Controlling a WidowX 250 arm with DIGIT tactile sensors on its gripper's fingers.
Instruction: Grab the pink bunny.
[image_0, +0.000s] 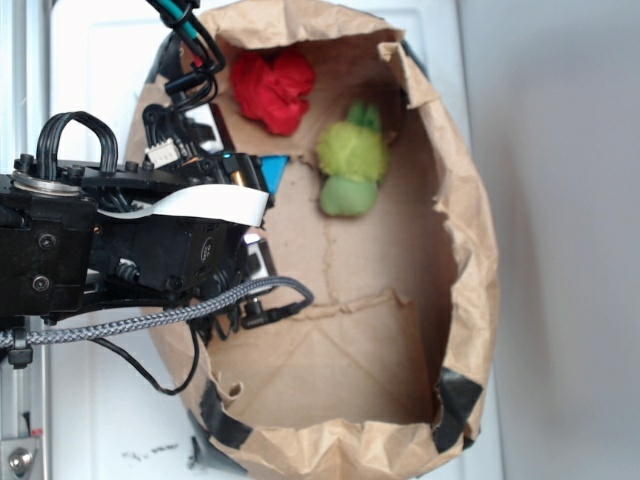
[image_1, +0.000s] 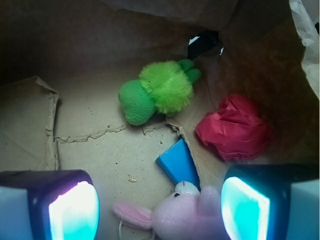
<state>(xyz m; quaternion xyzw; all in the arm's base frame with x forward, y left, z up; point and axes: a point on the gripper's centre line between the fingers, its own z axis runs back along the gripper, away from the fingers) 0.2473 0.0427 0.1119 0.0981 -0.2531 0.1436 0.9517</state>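
- Pink bunny (image_1: 182, 215) lies on the cardboard floor at the bottom edge of the wrist view, between the two fingers (image_1: 72, 210), nearer the right one; one long ear points left and a thin white loop trails beside it.
- Gripper (image_1: 160, 210) has its fingers spread wide apart, clamped on nothing, hanging above the bunny.
- Blue block (image_1: 177, 162) lies just beyond the bunny's head.
- Red cloth ball (image_1: 234, 127) sits farther back on the right, and the green plush toy (image_1: 157, 92) near the back wall.
- From outside, the black arm (image_0: 130, 240) reaches in over the left rim of the paper-lined box (image_0: 470, 230), hiding the bunny.
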